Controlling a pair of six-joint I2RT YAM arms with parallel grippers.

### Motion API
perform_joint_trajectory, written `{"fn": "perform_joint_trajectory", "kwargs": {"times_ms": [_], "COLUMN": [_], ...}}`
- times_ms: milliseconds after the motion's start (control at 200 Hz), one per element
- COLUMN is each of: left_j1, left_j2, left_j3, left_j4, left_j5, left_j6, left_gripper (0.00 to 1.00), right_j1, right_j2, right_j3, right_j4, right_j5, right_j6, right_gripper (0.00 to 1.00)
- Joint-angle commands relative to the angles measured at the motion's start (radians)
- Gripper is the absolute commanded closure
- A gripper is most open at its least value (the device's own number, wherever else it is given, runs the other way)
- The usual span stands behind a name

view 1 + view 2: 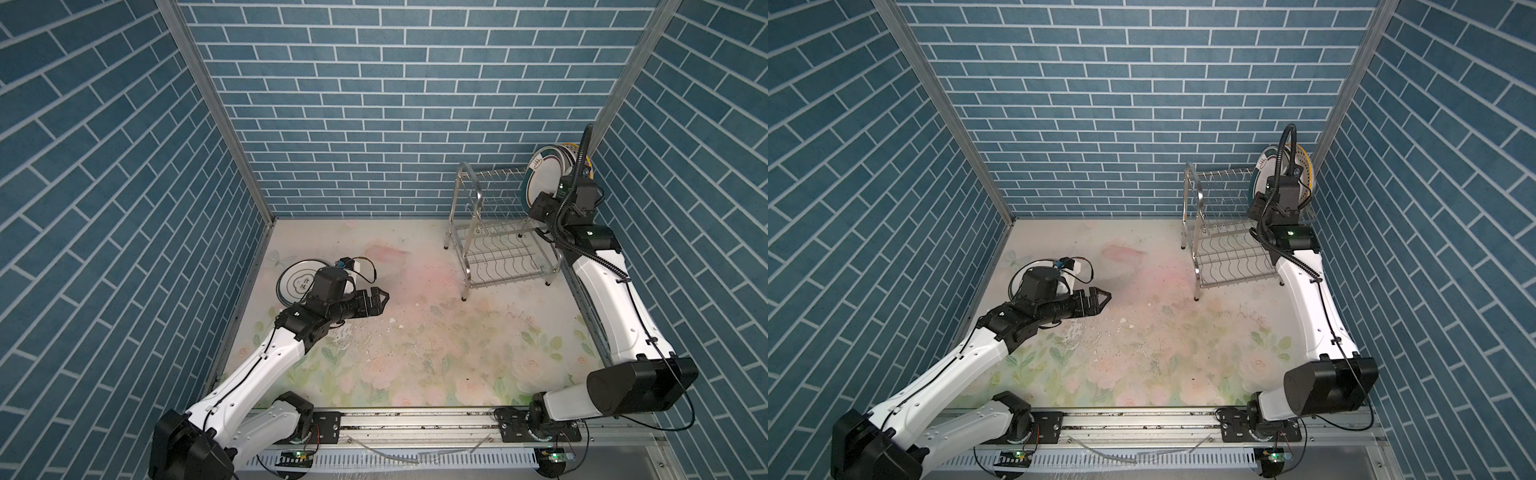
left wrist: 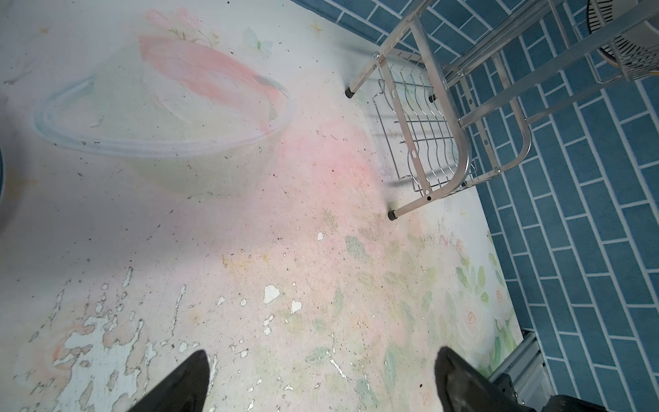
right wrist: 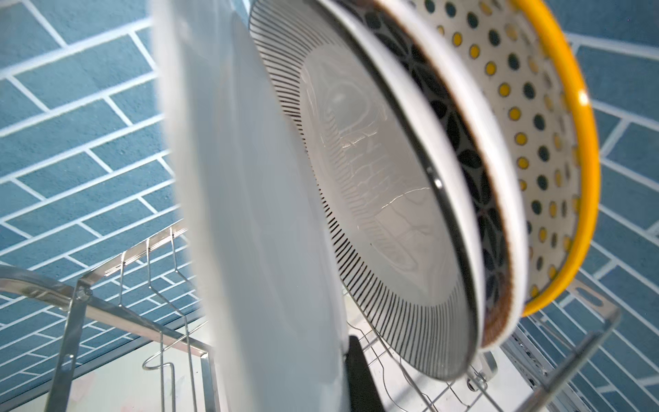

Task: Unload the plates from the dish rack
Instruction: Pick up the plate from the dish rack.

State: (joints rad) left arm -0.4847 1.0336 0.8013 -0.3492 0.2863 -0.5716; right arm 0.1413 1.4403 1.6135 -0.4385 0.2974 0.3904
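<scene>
Four plates point(image 1: 559, 154) are seen standing on edge, close together, at the right end of the dish rack point(image 1: 467, 176) (its upper tier of two). In the right wrist view they are counted as a teal-banded plate point(image 3: 249, 214), shown from its white back, a striped plate point(image 3: 374, 178), a lattice plate point(image 3: 460, 142) and a yellow-dotted plate point(image 3: 535, 125). The right gripper point(image 1: 535, 204) is clamped on the lower rim of the teal-banded plate. A fifth one, the character-marked plate point(image 1: 295, 282), is laid flat on the table point(image 1: 415, 332) at the left, partly covered by the left arm. The left gripper point(image 1: 384, 298) is held above the table with its two fingers spread wide, nothing between them.
</scene>
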Motion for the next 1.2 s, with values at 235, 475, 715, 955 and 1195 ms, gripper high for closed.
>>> {"fn": "perform_joint_trajectory", "kwargs": {"times_ms": [235, 475, 715, 955, 1195], "left_j1": [-0.003, -0.005, -0.004, -0.005, -0.004], "left_j2": [-0.009, -0.044, -0.083, -0.069, 0.002], "left_j3": [-0.016, -0.029, -0.05, -0.093, -0.19], "left_j4": [-0.008, -0.016, 0.007, 0.011, 0.154], "left_j5": [-0.03, -0.04, 0.001, 0.034, 0.061], "left_j6": [-0.01, -0.02, -0.038, -0.014, -0.056], "left_gripper": [0.01, 0.01, 0.01, 0.01, 0.01], "right_j1": [0.003, 0.003, 0.003, 0.003, 0.003], "right_j2": [-0.108, -0.2, -0.374, -0.729, -1.002], "right_j3": [0.001, 0.052, 0.016, -0.309, -0.574], "right_j4": [0.051, 0.007, -0.093, -0.21, -0.418], "right_j5": [-0.116, -0.215, -0.306, -0.371, -0.367], "right_j6": [0.034, 0.098, 0.145, 0.226, 0.24], "right_gripper": [1.0, 1.0, 1.0, 1.0, 1.0]}}
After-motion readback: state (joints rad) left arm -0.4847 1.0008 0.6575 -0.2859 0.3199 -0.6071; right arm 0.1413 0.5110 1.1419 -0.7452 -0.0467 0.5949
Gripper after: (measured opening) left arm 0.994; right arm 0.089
